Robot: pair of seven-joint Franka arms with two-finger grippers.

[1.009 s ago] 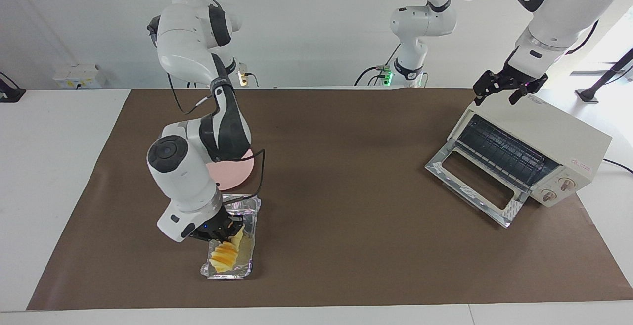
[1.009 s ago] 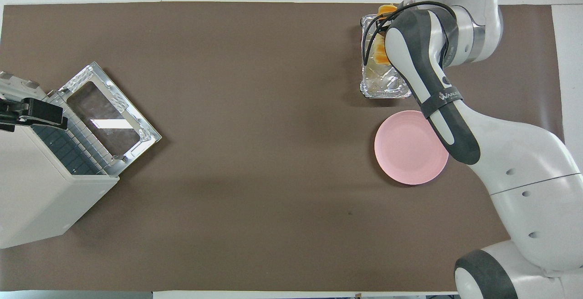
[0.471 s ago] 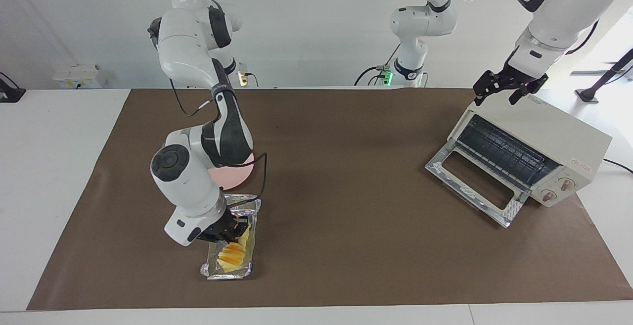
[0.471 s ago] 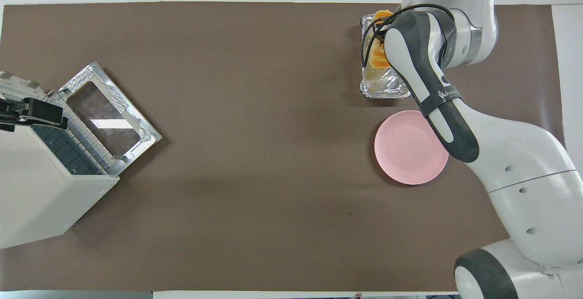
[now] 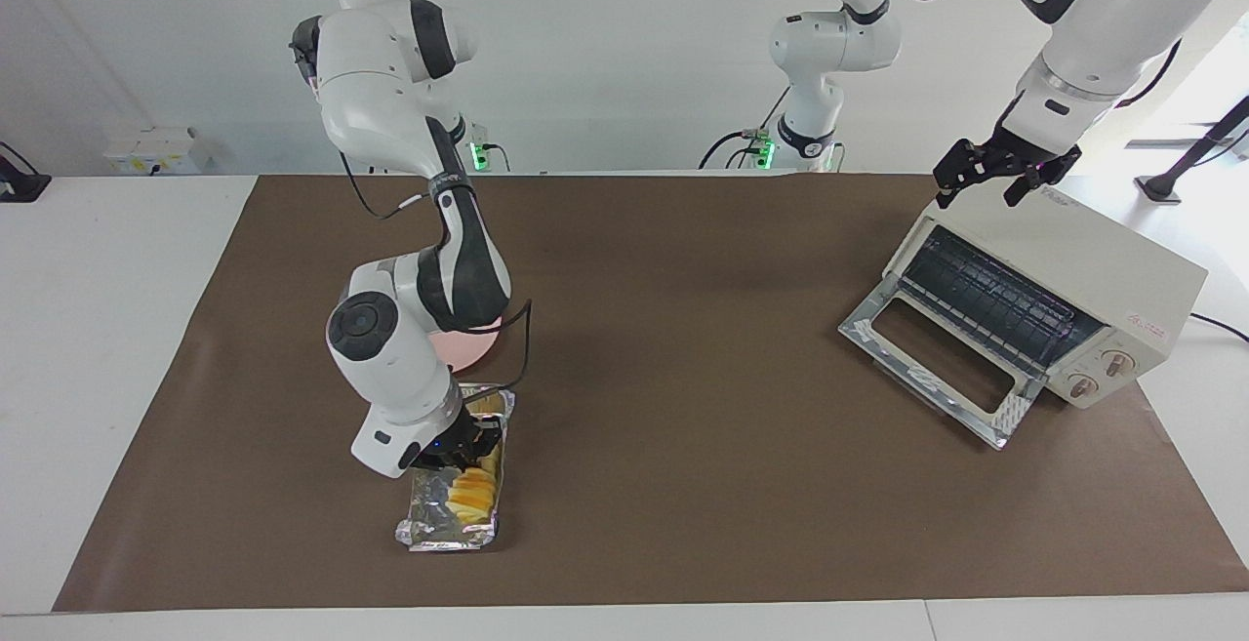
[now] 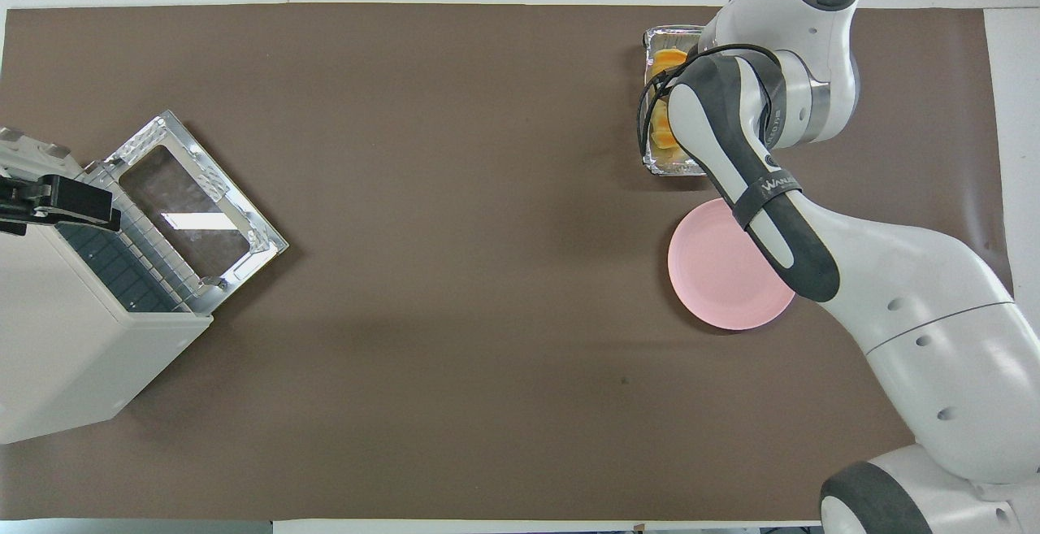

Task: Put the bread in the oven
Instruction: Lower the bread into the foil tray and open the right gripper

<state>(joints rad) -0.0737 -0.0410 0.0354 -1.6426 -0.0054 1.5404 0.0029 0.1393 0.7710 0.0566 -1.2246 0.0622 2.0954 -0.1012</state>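
Note:
The bread (image 5: 471,497), a golden ridged loaf, is in the crinkled foil tray (image 5: 426,532) toward the right arm's end of the table. It also shows in the overhead view (image 6: 668,58), partly under the arm. My right gripper (image 5: 463,452) is low over the tray and nearly shut at the loaf's middle. The cream-white oven (image 5: 1103,260) stands at the left arm's end with its glass door (image 5: 937,363) dropped open and the dark rack showing. My left gripper (image 5: 1005,178) is open and waits just over the oven's top.
A round pink plate (image 5: 455,353) lies beside the foil tray, nearer to the robots, partly under the right arm; it also shows in the overhead view (image 6: 723,274). A brown mat (image 5: 683,329) covers the table between tray and oven (image 6: 65,355).
My right gripper has shifted with the bread toward the left arm's end and nearer the robots, over the tray. The left arm has not moved.

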